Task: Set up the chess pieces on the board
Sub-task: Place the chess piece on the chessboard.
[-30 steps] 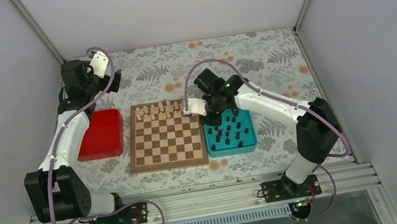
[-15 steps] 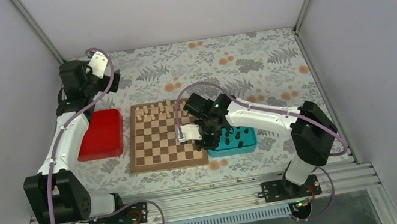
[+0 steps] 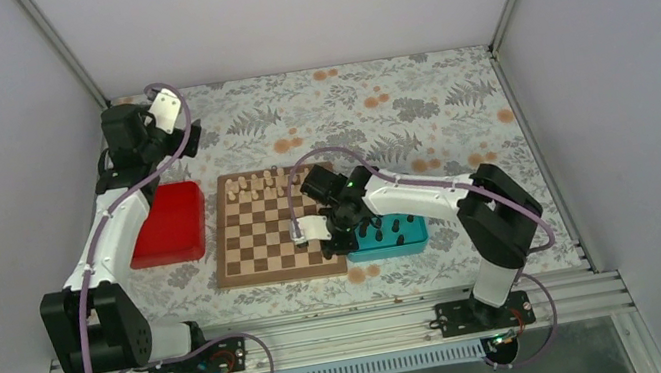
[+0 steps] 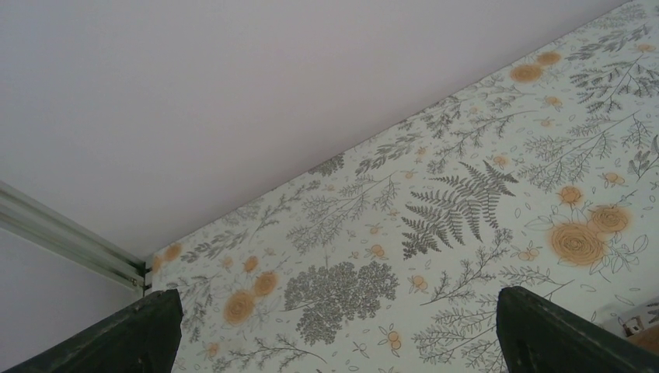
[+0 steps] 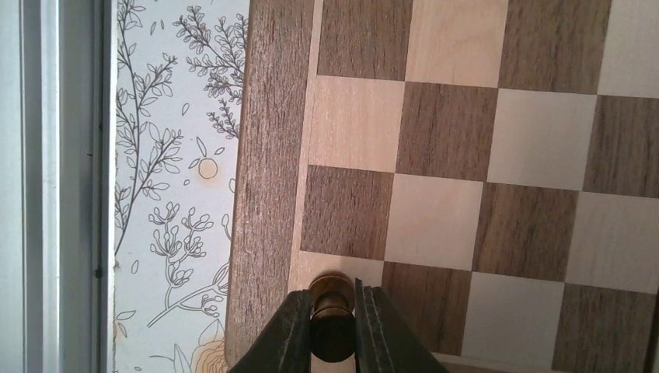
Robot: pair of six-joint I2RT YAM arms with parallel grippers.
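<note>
Wood is your working surface: the board (image 3: 269,257) lies on the floral cloth (image 3: 394,105), with the red tray (image 3: 168,224) just beside its left edge and the teal tray (image 3: 416,235) just beside its right. Your left gripper (image 4: 336,311) hangs at the far left, spread wide and empty. Your right gripper (image 5: 332,295) is clamped on one dark chess piece (image 5: 330,330) over the board's near rows. It hangs close to the border strip (image 5: 268,155), but a release here would leave it standing inside the corner square. The top view shows the pale pieces (image 3: 256,187) along the far rows and the spare dark ones (image 3: 392,227) in the teal tray, but only the right wrist view shows the pinch.
</note>
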